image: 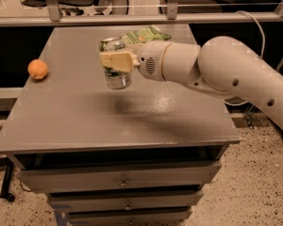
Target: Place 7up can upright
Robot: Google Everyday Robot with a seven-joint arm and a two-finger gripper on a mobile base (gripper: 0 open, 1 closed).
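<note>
Noted an orange (37, 69) near the left edge of the tabletop (75, 121), well apart from all else. Found the can (118, 77) further right, over the middle of the tabletop, clamped across its waist by the tool (115, 61) reaching in sideways from the right. Judged the can clear of the surface, going by the shadow lying below and a little right of it. Read its long axis as close to vertical, top end up, leaning only slightly. Reckoned the coming move a straight lowering onto the bare patch beneath, then a release. Spotted a green bag (146, 34) lying flat behind the tool, near the far edge. Followed the arm (236, 74) off to the right. Saw drawers (122, 178) below, all shut, contents hidden.
</note>
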